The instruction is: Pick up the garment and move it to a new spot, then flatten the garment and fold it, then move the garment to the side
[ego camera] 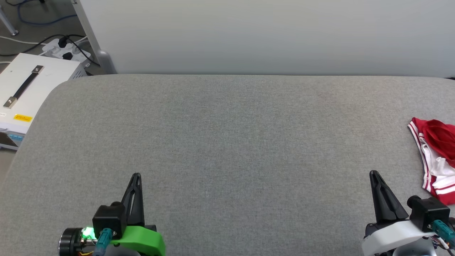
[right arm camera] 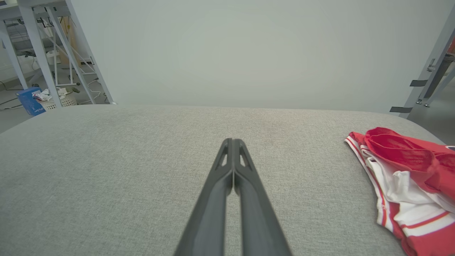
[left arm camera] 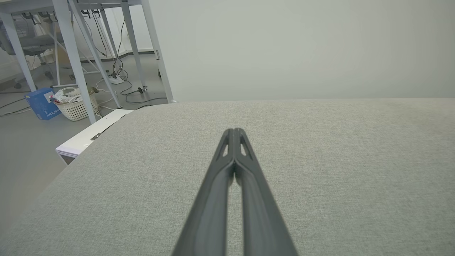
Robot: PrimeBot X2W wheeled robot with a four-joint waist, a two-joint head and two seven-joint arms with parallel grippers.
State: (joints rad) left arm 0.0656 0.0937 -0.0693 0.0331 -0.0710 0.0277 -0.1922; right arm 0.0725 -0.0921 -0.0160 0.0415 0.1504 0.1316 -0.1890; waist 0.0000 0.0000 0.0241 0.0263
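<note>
The garment [ego camera: 435, 156], red with white parts and striped trim, lies crumpled at the right edge of the grey table [ego camera: 227, 142], partly cut off by the head view's border. In the right wrist view the garment [right arm camera: 405, 185] sits to the right of my fingers. My right gripper [ego camera: 374, 175] is shut and empty, a short way left of the garment and apart from it; its tips [right arm camera: 233, 141] meet above bare cloth. My left gripper [ego camera: 136, 176] is shut and empty at the lower left, far from the garment, with tips [left arm camera: 234, 131] pressed together.
A white case with a black handle [ego camera: 25, 89] stands off the table's left side, with a power strip and cables [ego camera: 67, 49] behind it. A pale wall panel [ego camera: 266, 35] runs along the table's far edge. A white basket [left arm camera: 76, 103] and blue box [left arm camera: 41, 103] sit on the floor.
</note>
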